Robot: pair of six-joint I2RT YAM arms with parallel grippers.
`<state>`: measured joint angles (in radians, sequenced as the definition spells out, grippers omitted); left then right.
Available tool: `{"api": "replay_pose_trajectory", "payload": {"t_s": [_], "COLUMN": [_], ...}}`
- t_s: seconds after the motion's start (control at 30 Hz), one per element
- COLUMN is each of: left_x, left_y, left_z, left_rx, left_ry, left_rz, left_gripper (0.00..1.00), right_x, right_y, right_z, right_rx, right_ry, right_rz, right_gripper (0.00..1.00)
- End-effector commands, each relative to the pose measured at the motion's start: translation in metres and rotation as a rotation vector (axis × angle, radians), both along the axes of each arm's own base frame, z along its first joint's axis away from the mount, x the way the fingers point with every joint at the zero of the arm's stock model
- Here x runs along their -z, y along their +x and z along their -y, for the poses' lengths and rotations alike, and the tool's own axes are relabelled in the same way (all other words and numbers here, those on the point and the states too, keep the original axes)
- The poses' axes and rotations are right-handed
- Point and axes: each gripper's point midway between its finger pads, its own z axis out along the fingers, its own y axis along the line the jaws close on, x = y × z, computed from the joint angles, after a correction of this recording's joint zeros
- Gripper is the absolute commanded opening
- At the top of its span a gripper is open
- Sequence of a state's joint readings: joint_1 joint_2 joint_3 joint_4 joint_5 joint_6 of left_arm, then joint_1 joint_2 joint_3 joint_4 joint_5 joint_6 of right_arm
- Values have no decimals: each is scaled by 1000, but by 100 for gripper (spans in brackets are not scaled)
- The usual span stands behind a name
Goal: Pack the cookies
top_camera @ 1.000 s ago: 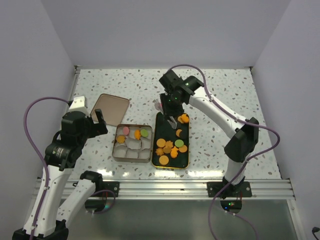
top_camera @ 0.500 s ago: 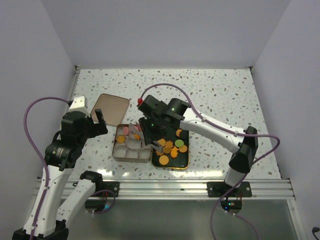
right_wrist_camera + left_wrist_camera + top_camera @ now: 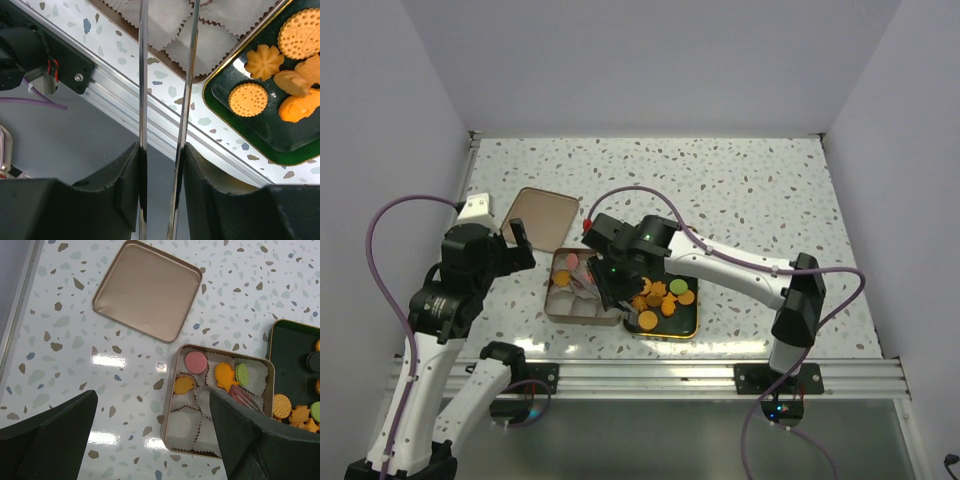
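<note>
Right hand low over tin, arm stretched leftward.

The cookies are mostly orange; in the bronze tin, one is pink at 11 o'clock and one green at 1 o'clock. The tray is dark green and the table is white with speckles.

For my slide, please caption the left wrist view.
Gold tin with a few cookies in paper cups, lid lying apart.
</note>
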<state>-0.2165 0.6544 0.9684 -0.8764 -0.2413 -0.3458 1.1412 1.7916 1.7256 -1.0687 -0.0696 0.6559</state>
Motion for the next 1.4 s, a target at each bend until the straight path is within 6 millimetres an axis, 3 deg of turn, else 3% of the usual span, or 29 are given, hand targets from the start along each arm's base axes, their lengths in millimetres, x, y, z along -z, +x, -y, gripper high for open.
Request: {"api": "replay_pose_trajectory", "payload": {"t_s": [0.0, 0.4, 0.5, 0.63, 0.77, 0.97, 1.1, 1.37], "left_x": [-11, -12, -12, -11, -11, -11, -10, -10], "left_y": [6, 5, 5, 6, 6, 6, 6, 6], "left_z": [2, 2, 2, 2, 3, 2, 2, 2], "left_rx": [27, 25, 26, 26, 26, 25, 24, 25], "left_ry": [11, 9, 8, 9, 9, 10, 11, 11], "left_rz": [54, 60, 59, 56, 54, 53, 51, 51], "left_gripper": [100, 100, 100, 100, 100, 100, 100, 100], "right_x": [1, 23, 23, 20, 17, -4, -34, -55], "right_y": [6, 10, 9, 10, 12, 15, 26, 51], "right_z": [-5, -1, -1, 0, 2, -3, -4, 36], "right_rx": [23, -1, -3, -5, -7, -5, 18, 97], "right_ry": [9, -67, -70, -73, -80, -41, 3, -18], "right_rz": [26, 23, 24, 31, 41, 65, 136, 185], "right_gripper": [35, 36, 40, 51, 54, 54, 54, 54]}}
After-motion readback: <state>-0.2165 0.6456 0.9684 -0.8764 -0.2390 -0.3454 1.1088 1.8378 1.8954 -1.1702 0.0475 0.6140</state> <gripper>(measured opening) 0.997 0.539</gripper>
